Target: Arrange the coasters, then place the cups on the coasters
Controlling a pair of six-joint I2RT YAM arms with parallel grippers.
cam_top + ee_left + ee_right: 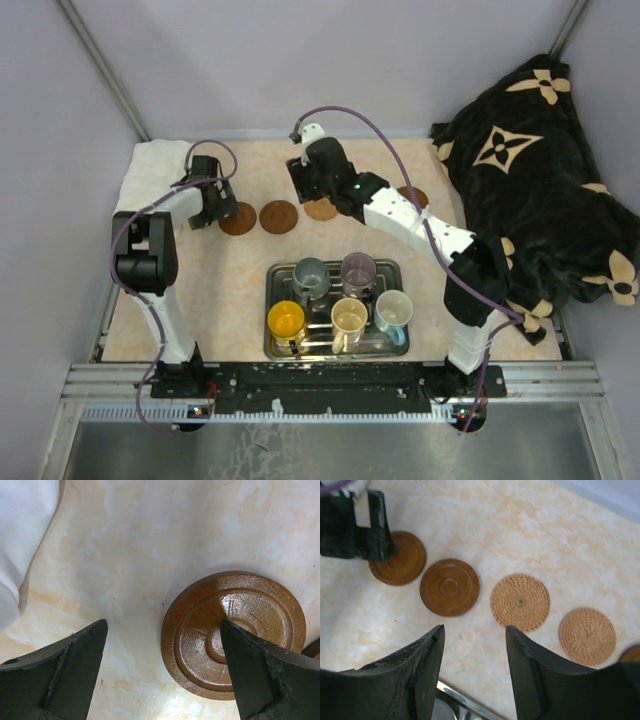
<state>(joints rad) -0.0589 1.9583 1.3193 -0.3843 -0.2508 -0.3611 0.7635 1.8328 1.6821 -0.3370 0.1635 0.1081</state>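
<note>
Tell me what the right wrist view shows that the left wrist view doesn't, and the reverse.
Right wrist only: two woven coasters, an edge of the tray, and the right gripper, open and empty. Left wrist only: the white cloth. Both: the leftmost wooden coaster on the marbled table, with the open left gripper over it.

The 2 arms reach forward, left tool (pixel 162 630) spread wide, right tool (pixel 475 632) half spread, the left pointing mostly down, the right tilted far from straight down.
</note>
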